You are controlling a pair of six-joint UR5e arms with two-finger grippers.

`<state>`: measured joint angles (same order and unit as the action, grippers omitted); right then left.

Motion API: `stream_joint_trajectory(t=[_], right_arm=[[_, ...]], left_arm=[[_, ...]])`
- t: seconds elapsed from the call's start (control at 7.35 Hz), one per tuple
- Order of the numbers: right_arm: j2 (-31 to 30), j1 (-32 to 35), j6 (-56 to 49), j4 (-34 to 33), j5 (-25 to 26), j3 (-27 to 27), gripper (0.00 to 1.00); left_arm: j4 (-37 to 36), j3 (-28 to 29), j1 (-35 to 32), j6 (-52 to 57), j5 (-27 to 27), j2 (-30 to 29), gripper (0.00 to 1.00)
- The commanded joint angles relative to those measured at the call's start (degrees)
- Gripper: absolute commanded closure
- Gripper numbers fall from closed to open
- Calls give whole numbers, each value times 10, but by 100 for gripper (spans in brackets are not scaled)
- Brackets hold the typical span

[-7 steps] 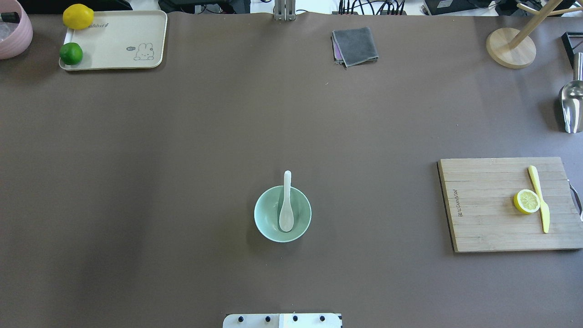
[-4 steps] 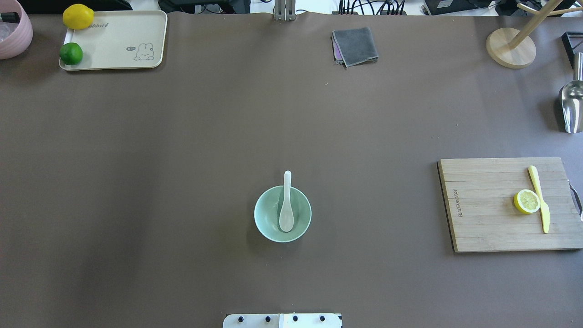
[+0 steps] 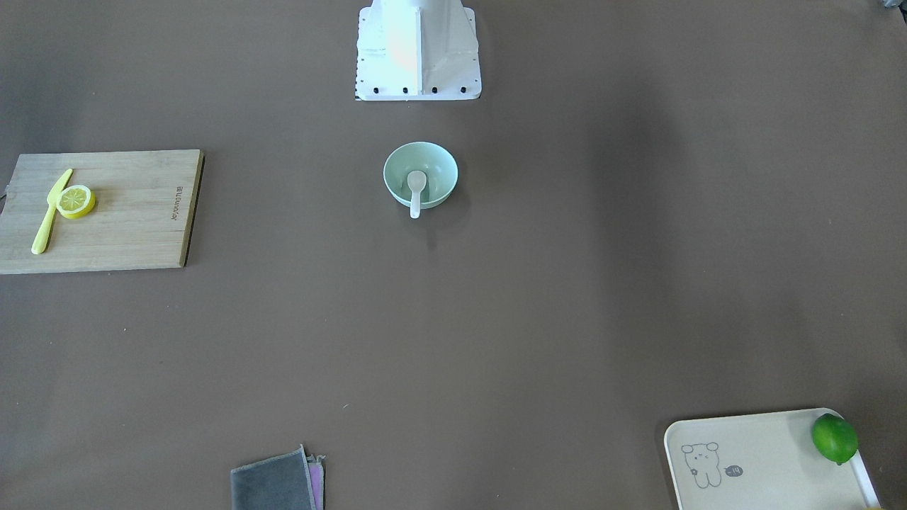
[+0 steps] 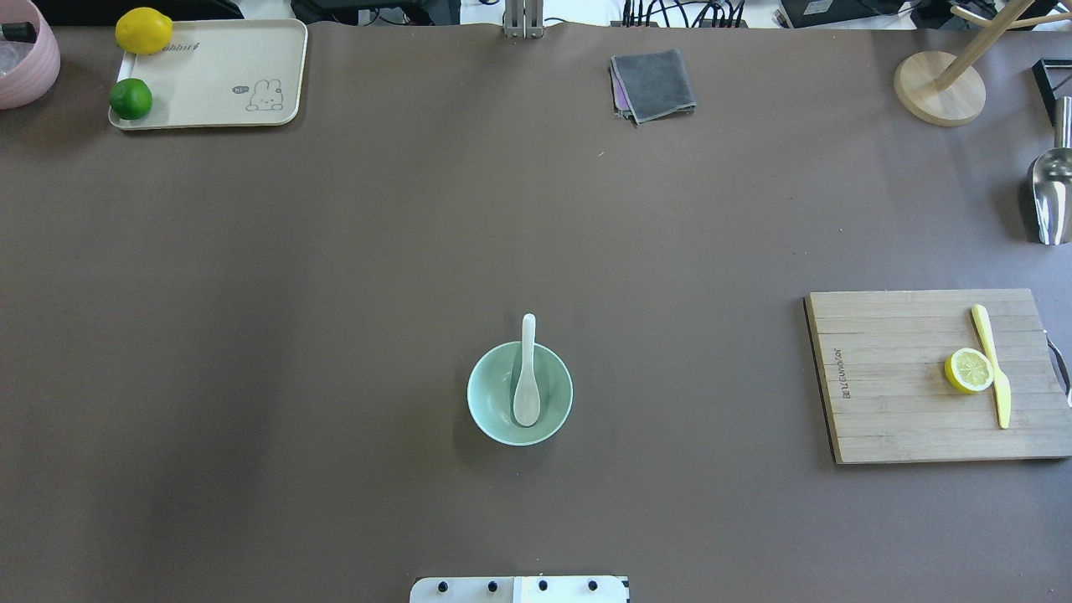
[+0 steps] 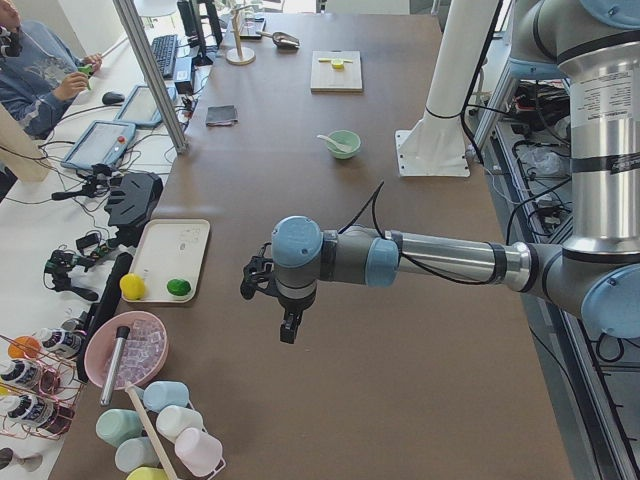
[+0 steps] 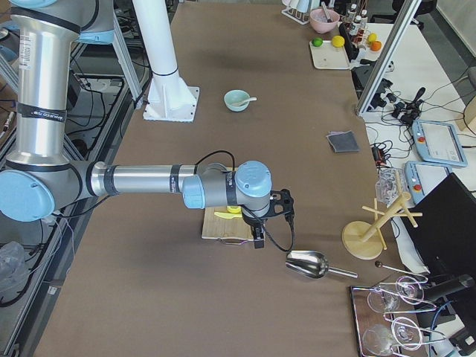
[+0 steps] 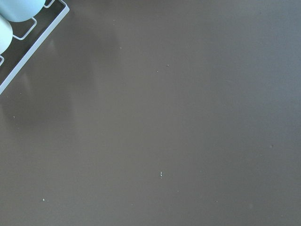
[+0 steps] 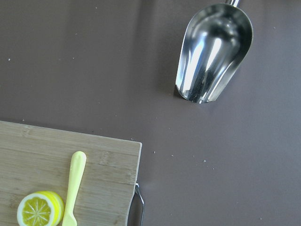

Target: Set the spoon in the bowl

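Observation:
The white spoon (image 4: 527, 381) rests in the mint-green bowl (image 4: 486, 394) near the table's middle, scoop inside and handle leaning over the far rim. Both also show in the front-facing view, spoon (image 3: 416, 188) in bowl (image 3: 441, 173). No gripper touches them. My left gripper (image 5: 288, 328) hangs over bare table far to my left, seen only in the exterior left view; I cannot tell whether it is open or shut. My right gripper (image 6: 258, 236) hangs over the cutting board's outer end, seen only in the exterior right view; I cannot tell its state either.
A wooden cutting board (image 4: 896, 402) at the right holds a lemon half (image 4: 969, 370) and a yellow knife (image 4: 992, 364). A metal scoop (image 4: 1051, 197) lies beyond it. A grey cloth (image 4: 653, 84), a wooden stand (image 4: 938, 88) and a tray (image 4: 218, 75) with a lemon and a lime sit at the far edge.

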<state>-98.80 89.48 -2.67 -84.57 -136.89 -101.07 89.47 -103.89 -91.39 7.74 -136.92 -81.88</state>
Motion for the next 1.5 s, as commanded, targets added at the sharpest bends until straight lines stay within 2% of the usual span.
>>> stream_joint_trajectory(t=[0.0, 0.54, 1.36], right_arm=[[-10, 4, -1, -3, 22, 4, 0], [-41, 14, -1, -4, 26, 12, 0], [-38, 17, -1, 1, 37, 3, 0]], left_arm=[[1, 5, 1, -1, 18, -3, 1], [4, -19, 2, -2, 17, -11, 1], [4, 24, 2, -2, 22, -6, 1]])
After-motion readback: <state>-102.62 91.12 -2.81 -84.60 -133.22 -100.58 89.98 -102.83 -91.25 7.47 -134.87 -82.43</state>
